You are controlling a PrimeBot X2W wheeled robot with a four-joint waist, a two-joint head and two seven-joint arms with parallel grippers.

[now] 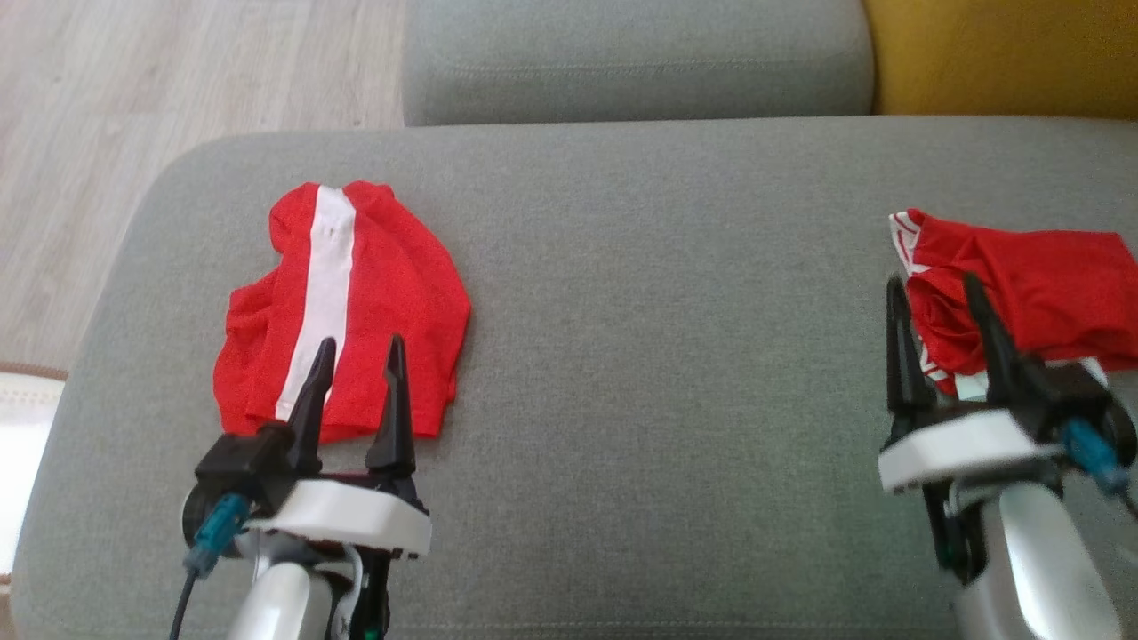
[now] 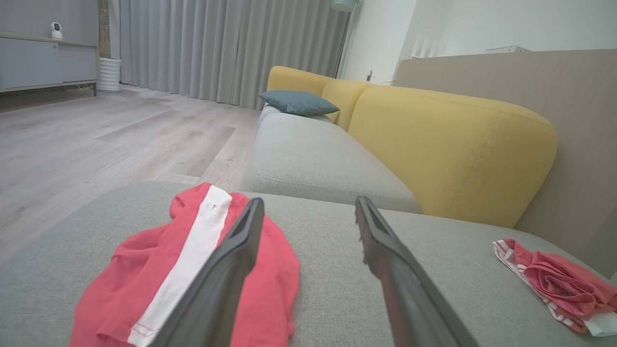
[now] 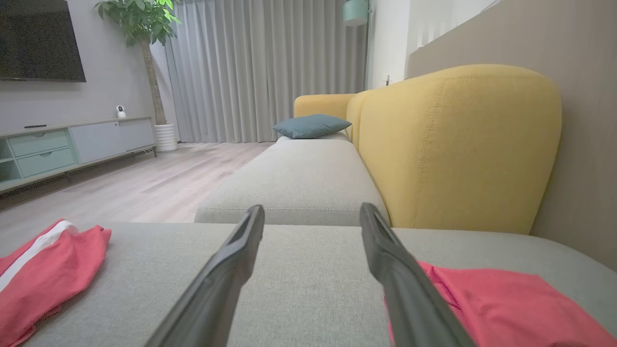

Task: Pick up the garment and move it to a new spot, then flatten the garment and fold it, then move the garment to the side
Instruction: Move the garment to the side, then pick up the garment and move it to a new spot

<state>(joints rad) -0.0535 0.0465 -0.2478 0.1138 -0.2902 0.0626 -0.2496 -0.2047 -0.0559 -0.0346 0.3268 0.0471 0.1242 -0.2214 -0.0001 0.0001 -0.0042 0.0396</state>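
A red garment with a white stripe point(image 1: 356, 302) lies crumpled on the left of the grey sofa seat point(image 1: 658, 356). My left gripper point(image 1: 361, 341) hovers over its near edge, open, nothing between the fingers. The left wrist view has this garment point(image 2: 144, 260) under the left finger of the open gripper point(image 2: 309, 201). A second red garment with white trim point(image 1: 1040, 284) lies folded at the seat's right. My right gripper point(image 1: 933, 280) stands open at its left end, holding nothing. In the right wrist view the open gripper point(image 3: 312, 207) has this garment point(image 3: 506, 303) beside its right finger.
A second grey seat cushion point(image 1: 636, 53) adjoins the far side, with a yellow backrest point(image 1: 1005, 53) at the right. A blue pillow point(image 3: 311, 125) lies far down the sofa. Wooden floor point(image 1: 133, 107) drops off past the seat's left edge.
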